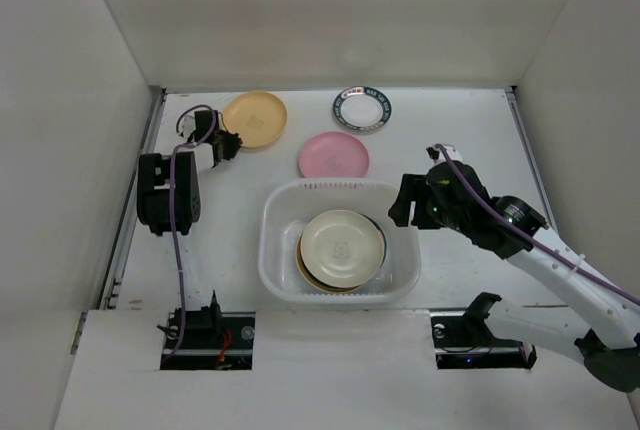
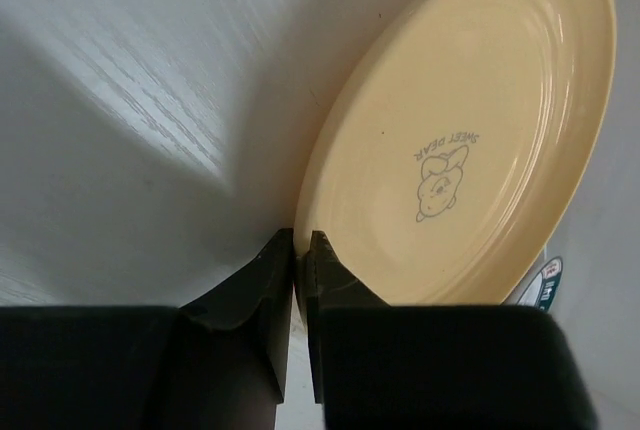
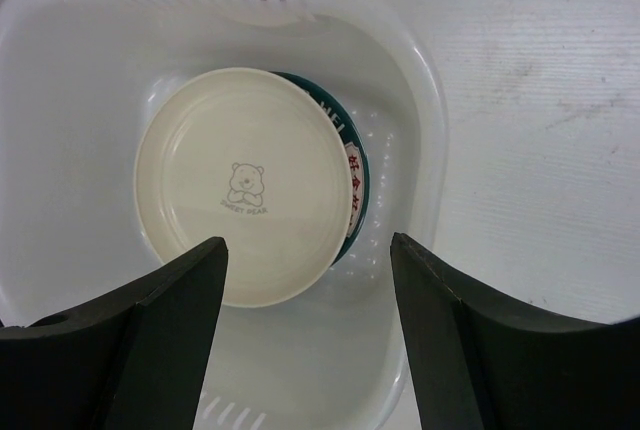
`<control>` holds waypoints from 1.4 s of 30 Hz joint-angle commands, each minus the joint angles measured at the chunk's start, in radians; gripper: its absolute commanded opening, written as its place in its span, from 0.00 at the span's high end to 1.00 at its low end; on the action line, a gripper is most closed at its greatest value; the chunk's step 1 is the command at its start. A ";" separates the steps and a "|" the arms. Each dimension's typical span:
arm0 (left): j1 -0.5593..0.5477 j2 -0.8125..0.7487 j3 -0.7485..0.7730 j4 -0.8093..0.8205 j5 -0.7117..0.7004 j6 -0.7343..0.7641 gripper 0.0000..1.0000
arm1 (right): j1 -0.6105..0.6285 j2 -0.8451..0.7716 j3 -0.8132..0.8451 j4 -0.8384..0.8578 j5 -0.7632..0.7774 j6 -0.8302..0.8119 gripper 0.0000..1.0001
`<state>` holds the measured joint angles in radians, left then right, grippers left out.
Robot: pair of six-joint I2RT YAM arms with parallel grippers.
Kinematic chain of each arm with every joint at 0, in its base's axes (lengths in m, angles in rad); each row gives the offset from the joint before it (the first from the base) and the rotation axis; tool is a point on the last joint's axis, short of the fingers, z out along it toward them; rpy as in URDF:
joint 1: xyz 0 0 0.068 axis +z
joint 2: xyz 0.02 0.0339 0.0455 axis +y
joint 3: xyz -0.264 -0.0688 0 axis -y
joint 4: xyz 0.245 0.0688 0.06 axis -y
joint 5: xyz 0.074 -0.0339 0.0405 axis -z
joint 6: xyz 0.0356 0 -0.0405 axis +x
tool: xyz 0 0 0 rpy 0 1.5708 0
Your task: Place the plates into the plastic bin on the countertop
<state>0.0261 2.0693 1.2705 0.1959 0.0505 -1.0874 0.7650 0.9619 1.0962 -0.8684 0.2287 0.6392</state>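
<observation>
The plastic bin [image 1: 283, 250] sits mid-countertop and holds a stack topped by a cream plate [image 1: 342, 247], with a green-rimmed plate [image 3: 352, 165] beneath it. A yellow-orange plate [image 1: 256, 117], a pink plate [image 1: 333, 155] and a green-rimmed white plate [image 1: 362, 108] lie on the countertop [image 1: 470, 130] behind the bin. My left gripper [image 1: 226, 143] is shut on the near rim of the yellow-orange plate [image 2: 470, 140], fingers [image 2: 325, 270] pinching its edge. My right gripper [image 1: 410, 205] is open and empty beside the bin's right edge, over the bin [image 3: 420, 100] in the right wrist view.
White walls enclose the countertop on the left, back and right. The left arm's body [image 1: 168, 193] stands left of the bin. The arm bases sit at the near edge.
</observation>
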 commanded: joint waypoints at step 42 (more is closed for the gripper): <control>-0.848 -0.764 -0.204 -0.805 -0.024 0.641 0.81 | -0.332 -0.071 -0.067 0.241 -0.049 -0.085 0.25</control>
<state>-0.8078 1.2888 1.0103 -0.5655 0.1287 -0.4992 0.4271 0.9272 1.0363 -0.6712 0.1787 0.5468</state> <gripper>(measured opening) 0.168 0.755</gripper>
